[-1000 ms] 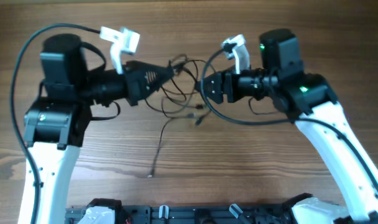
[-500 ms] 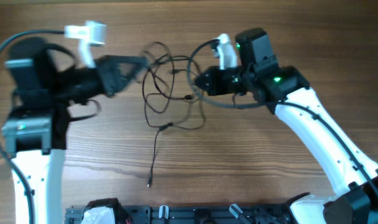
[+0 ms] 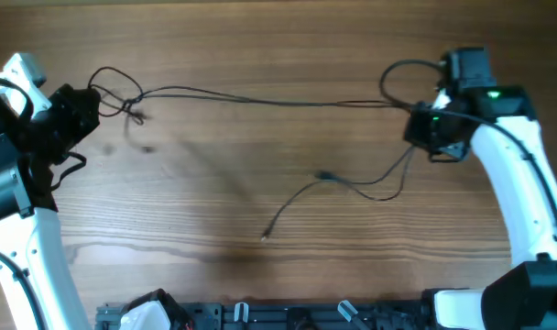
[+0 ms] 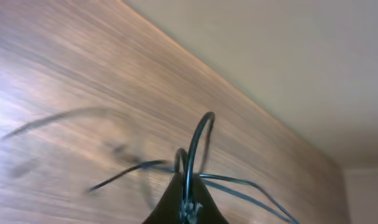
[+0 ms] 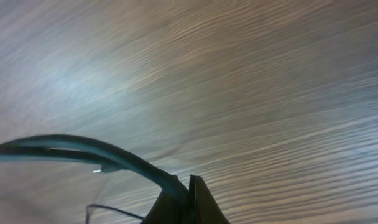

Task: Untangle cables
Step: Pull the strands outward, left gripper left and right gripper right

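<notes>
The cables are thin black cords on the wooden table. One cable (image 3: pixel 269 99) runs taut across the far side between both grippers. My left gripper (image 3: pixel 86 103) is shut on it at far left, where small loops (image 3: pixel 114 82) bunch up. In the left wrist view the cable loop (image 4: pixel 198 137) rises out of the shut left gripper (image 4: pixel 188 202). My right gripper (image 3: pixel 414 124) at far right is shut on the cables too. A second cable (image 3: pixel 361 191) sags from it towards the middle, with a plug (image 3: pixel 324 176) and a loose end (image 3: pixel 265 236). The right wrist view shows a dark cord (image 5: pixel 114 155) entering the shut right gripper (image 5: pixel 189 193).
The right arm's own thick black cable (image 3: pixel 398 71) loops behind its wrist. A black rail (image 3: pixel 288 316) runs along the table's front edge. In the left wrist view the table's far edge (image 4: pixel 239 99) meets a pale wall.
Both arms have swung apart to the table's sides, drawing the knot in the middle out into one long line. The right gripper has shut.
</notes>
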You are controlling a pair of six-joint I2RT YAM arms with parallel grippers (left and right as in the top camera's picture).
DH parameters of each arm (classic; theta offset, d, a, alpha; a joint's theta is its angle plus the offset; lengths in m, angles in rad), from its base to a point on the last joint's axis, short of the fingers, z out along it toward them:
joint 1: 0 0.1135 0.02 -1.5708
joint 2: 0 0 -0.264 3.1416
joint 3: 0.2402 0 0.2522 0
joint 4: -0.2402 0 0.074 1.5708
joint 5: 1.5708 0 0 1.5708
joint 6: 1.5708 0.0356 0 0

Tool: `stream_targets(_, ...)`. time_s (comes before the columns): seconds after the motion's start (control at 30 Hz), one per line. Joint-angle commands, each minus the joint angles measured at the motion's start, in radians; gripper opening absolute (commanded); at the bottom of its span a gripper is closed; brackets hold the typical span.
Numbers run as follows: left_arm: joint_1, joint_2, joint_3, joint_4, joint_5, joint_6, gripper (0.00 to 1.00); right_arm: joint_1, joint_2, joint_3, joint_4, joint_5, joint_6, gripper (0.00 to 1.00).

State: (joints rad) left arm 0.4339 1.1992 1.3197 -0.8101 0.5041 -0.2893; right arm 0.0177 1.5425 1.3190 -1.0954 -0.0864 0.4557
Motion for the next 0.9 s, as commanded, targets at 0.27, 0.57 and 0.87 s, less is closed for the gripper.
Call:
stream_targets(0.27,0.007,0.063,0.009,-0.016,-0.084,-0.008,0.04,-0.568,-0.023,0.011,0.024,-0.467,-0.263,0.04)
stream_targets(0.57,-0.005,0.098,0.009,0.005,-0.002,0.024,0.04,-0.725,-0.023,0.011,0.026,-0.591,-0.313,0.04)
stream_targets(0.87,-0.004,0.087,0.01,0.222,0.548,0.14,0.04,-0.549,-0.023,0.011,-0.035,-0.722,-0.513,0.04)
